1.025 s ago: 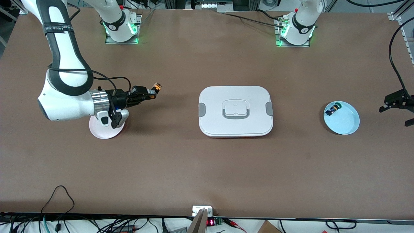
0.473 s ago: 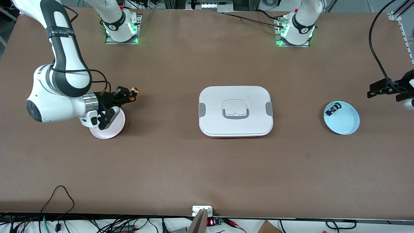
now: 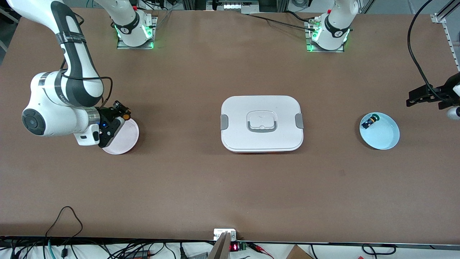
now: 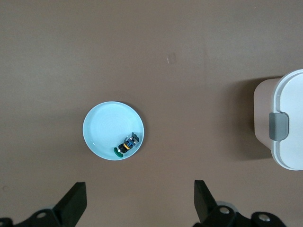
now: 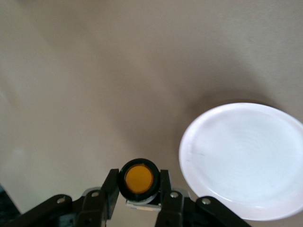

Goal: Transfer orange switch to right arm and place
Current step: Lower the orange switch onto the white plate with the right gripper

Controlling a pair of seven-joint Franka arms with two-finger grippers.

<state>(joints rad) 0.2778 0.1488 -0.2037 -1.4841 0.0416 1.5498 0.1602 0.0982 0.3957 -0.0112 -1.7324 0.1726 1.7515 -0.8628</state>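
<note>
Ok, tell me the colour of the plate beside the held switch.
Pale pink plate; the front view shows it best.

We are looking at a robotics lab test bench. Two white arms are bolted on metal base plates with green status lights glowing, at the far edge of a plain brown table. Aluminium framing stands at the far corner by the left arm's end. Along the near edge we see loose black cables and a small board with a red digit display.
</note>
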